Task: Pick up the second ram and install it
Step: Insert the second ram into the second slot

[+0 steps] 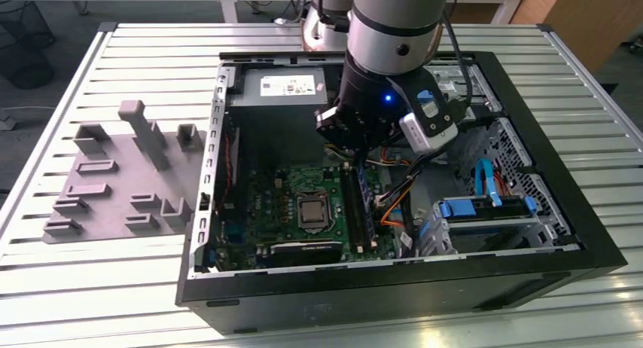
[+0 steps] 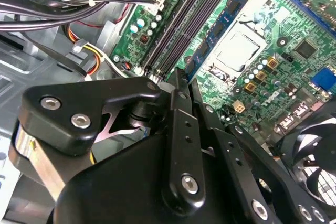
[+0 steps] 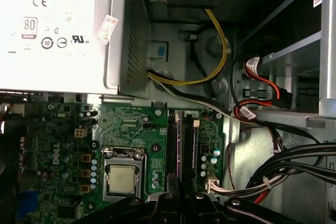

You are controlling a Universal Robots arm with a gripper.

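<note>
Evidently seating stage: black metal claw clenched narrow, seemingly pinching second ram, long thin blue-green stick, edge-on to line up with black memory slots. Stick at 3 o'clock of silver processor socket in exterior view, inside open black computer case on slatted table.

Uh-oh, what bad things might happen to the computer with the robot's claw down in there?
The gripper sits right over the memory slots. If it pushes a little off line, it might bend a slot or scrape the motherboard. Loose cables also run close beside the slots, so the arm might snag or pinch one as it moves.
</note>
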